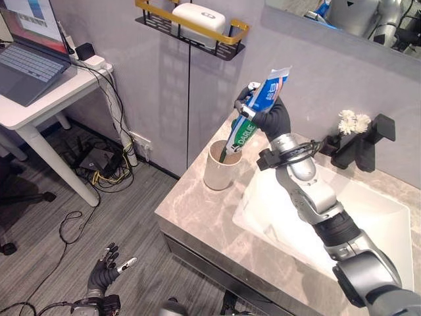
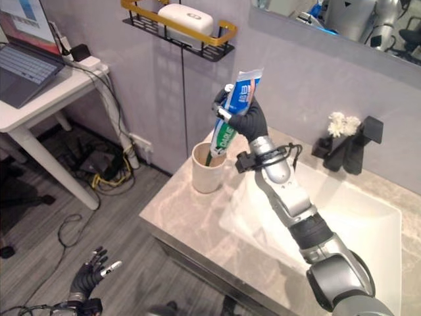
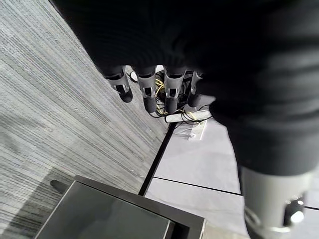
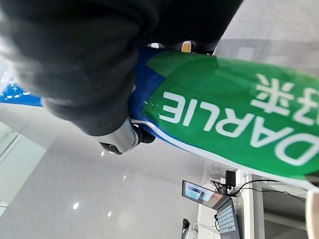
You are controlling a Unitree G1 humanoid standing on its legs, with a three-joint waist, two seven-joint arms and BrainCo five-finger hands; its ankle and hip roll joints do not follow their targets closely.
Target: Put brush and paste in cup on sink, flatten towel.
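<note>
While the right hand (image 1: 266, 113) has its fingers curled round the toothpaste tube (image 1: 253, 112), whose cap end dips just inside the cup (image 1: 221, 168) on the sink counter (image 1: 197, 210), lower it straight before releasing. The left hand (image 1: 105, 270) hangs relaxed, empty.

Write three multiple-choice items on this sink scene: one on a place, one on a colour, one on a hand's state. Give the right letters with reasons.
1. Where is the toothpaste tube's lower end?
A. at the mouth of the cup
B. in the basin
C. on the floor

2. What colour is the cup?
A. red
B. beige
C. black

3. What is the right hand doing?
A. hanging open
B. gripping the tube
C. pressing the countertop

Answers: 1 A, the tube's cap end dips into the cup's opening. 2 B, its wall is pale beige. 3 B, its fingers curl round the tube.
</note>
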